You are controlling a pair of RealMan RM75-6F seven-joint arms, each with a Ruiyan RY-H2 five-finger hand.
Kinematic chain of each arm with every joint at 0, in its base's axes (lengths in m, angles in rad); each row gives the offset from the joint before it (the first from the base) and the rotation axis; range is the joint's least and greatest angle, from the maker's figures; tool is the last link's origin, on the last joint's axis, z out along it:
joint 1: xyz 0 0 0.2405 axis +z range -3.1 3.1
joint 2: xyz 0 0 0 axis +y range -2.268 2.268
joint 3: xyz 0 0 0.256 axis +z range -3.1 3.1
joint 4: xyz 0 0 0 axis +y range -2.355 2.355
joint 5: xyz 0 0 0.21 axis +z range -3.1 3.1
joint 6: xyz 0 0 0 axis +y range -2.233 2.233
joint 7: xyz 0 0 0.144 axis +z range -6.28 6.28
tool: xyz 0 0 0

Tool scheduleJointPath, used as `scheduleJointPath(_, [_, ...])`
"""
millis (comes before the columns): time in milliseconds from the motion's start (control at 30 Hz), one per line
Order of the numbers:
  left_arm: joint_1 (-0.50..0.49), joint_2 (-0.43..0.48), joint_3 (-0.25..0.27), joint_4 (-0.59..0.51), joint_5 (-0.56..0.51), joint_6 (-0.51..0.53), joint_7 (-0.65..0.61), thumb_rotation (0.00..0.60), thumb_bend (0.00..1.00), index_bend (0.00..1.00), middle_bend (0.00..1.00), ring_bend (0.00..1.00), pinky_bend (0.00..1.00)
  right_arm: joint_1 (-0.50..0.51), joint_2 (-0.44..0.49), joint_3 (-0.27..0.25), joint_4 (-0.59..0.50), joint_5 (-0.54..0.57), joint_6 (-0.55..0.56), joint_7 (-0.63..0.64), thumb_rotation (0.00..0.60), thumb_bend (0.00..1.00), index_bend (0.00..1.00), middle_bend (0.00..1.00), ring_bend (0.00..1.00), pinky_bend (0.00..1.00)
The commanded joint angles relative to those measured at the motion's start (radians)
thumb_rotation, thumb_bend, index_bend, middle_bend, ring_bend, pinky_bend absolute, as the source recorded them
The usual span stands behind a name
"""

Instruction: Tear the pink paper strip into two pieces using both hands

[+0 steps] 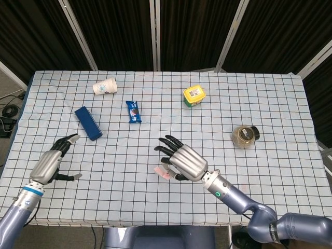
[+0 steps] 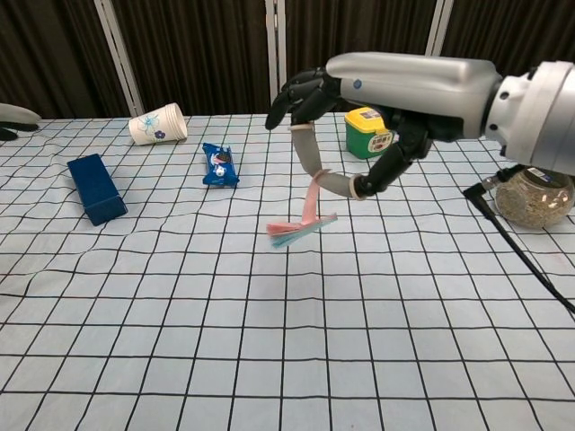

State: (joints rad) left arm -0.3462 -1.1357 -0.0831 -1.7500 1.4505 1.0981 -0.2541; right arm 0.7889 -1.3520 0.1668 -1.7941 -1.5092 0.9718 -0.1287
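The pink paper strip [image 2: 304, 215] hangs in the air, pinched at its top between the thumb and a finger of my right hand [image 2: 377, 99]. In the head view the strip [image 1: 162, 172] shows as a small pink patch just left of the right hand [image 1: 182, 163], over the middle front of the table. The hand's other fingers are spread. My left hand [image 1: 49, 165] hovers over the table's left front part with fingers apart and nothing in it. In the chest view only a grey bit of the left hand [image 2: 16, 115] shows at the left edge.
On the checked tablecloth [image 1: 155, 135] lie a blue box [image 1: 87, 123], a tipped paper cup [image 1: 104, 86], a blue snack packet [image 1: 134, 111], a yellow-lidded green tub [image 1: 193, 95] and a glass jar [image 1: 245, 136] at the right.
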Motion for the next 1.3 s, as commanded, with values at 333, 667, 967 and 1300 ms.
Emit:
scheduleJointPath(333, [-0.182,-0.113,-0.082,-0.128,-0.239,-0.181,0.203,0.600,0.00,0.28,0.00,0.00,0.00,0.065,-0.080,0.091,-0.096,0.329,-0.013,-0.243,0.600,0.48,0.72,0.17,0.00,0.00])
scheduleJointPath(667, [-0.274,-0.164,-0.117,-0.135,-0.421,-0.243,0.286,0.600,0.00,0.37,0.00,0.00,0.00,0.094,-0.132,0.128,-0.098,0.513,0.046,-0.327,0.600,0.48,0.73,0.18,0.00,0.00])
scheduleJointPath(967, [-0.344,-0.214,-0.140,-0.114,-0.531,-0.273,0.303,0.600,0.00,0.41,0.00,0.00,0.00,0.111,-0.151,0.136,-0.099,0.577,0.070,-0.341,0.600,0.48,0.73,0.18,0.00,0.00])
scheduleJointPath(1300, [-0.399,-0.265,-0.148,-0.115,-0.616,-0.253,0.340,0.600,0.02,0.46,0.00,0.00,0.00,0.120,-0.158,0.128,-0.100,0.594,0.092,-0.352,0.600,0.48,0.73,0.18,0.00,0.00])
